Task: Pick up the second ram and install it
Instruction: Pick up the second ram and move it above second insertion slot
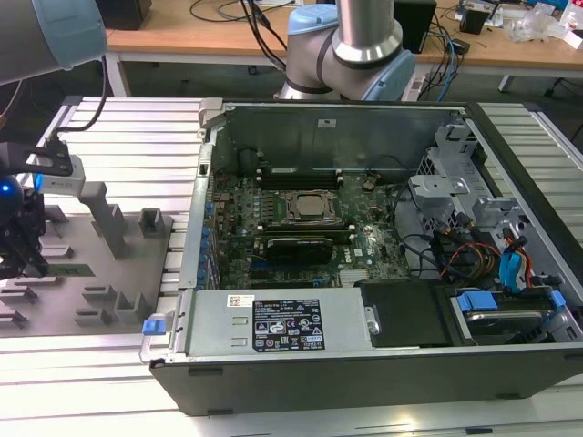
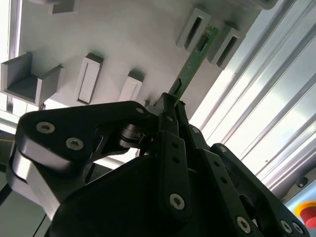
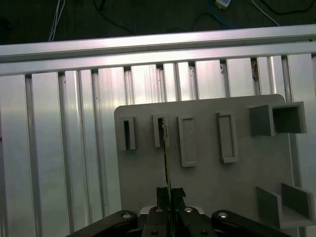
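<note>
**Gripper.** The gripper [image 1: 27,255] stands at the exterior view's left, at about 9 o'clock from the open computer case [image 1: 364,391]. It is positioned over the grey fixture plate [image 1: 123,278]. This plate lies on the ribbed aluminium table [image 1: 137,137], close beside the case.

**Claw state.** In both wrist views the gripper [image 2: 173,106] [image 3: 169,193] has its two black fingers [image 2: 168,143] drawn in almost fully. Only a thin gap remains between them, and that gap is taken up by the second ram [image 2: 196,57]. The fingers clamp the green stick by its flat faces at its near end.

**Task part.** The second ram [image 3: 167,153] appears edge-on in the first wrist view, as a thin line running from the fingertips across the fixture plate [image 3: 207,177]. Its far end reaches a slotted grey holder [image 3: 159,131] on the plate. In the second wrist view that end lies between two raised rectangular holders [image 2: 190,29] on the plate [image 2: 123,29]. It cannot be told whether the stick is seated in the holder or lifted clear of it. In the exterior view the stick shows as a short green strip [image 1: 73,269], just at 3 o'clock of the gripper.

**Case interior.** The motherboard [image 1: 364,246] lies flat inside the case.
- The silver processor [image 1: 310,208] sits near the middle of the board.
- Black memory slots [image 1: 296,175] run at 12 o'clock of the processor.
- A black-covered card [image 1: 296,246] sits at 6 o'clock of the processor.

**Arm.** The arm's base [image 1: 346,45] rises at 12 o'clock of the case.
</note>
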Controlling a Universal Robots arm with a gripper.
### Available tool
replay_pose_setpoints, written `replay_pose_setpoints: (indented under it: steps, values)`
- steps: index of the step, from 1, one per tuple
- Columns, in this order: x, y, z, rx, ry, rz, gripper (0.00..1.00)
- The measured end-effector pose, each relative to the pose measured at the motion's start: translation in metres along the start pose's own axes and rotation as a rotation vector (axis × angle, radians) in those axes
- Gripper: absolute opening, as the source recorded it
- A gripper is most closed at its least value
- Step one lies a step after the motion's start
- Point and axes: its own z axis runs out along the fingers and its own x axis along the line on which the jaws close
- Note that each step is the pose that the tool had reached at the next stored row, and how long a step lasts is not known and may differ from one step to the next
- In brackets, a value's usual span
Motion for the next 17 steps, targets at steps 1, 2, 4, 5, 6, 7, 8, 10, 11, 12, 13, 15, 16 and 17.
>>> replay_pose_setpoints:
  steps: [1, 2, 4, 5, 6, 7, 8, 10, 11, 12, 13, 15, 16, 17]
  values:
    - [0.0, 0.0, -0.0008, 0.0, 0.0, 0.0, 0.14]
    - [-0.0001, 0.0001, -0.0029, 0.0, 0.0, 0.0, 0.14]
    - [-0.0001, 0.0002, -0.005, 0.0, -0.0001, 0.0, 0.14]
    - [-0.0001, 0.0003, -0.0061, -0.0001, 0.0, 0.0, 0.14]
    - [-0.0002, 0.0003, -0.0069, 0.0001, -0.0001, 0.0, 0.14]
    - [-0.0002, 0.0004, -0.0078, 0.0, -0.0001, 0.0, 0.14]
    - [-0.0002, 0.0004, -0.0088, 0.0, 0.0, 0.0, 0.14]
    - [-0.0002, 0.0005, -0.0106, 0.0, 0.0, 0.0, 0.14]
    - [-0.0003, 0.0006, -0.0121, 0.0, -0.0001, 0.0, 0.14]
    - [-0.0003, 0.0006, -0.0131, 0.0, -0.0001, 0.0, 0.14]
    - [-0.0003, 0.0007, -0.0141, 0.0, -0.0001, 0.0, 0.14]
    - [-0.0003, 0.0007, -0.0154, 0.0, -0.0001, 0.0, 0.14]
    - [-0.0004, 0.0007, -0.0162, 0.0, -0.0001, 0.0, 0.14]
    - [-0.0004, 0.0008, -0.0172, 0.0, -0.0001, 0.0, 0.14]
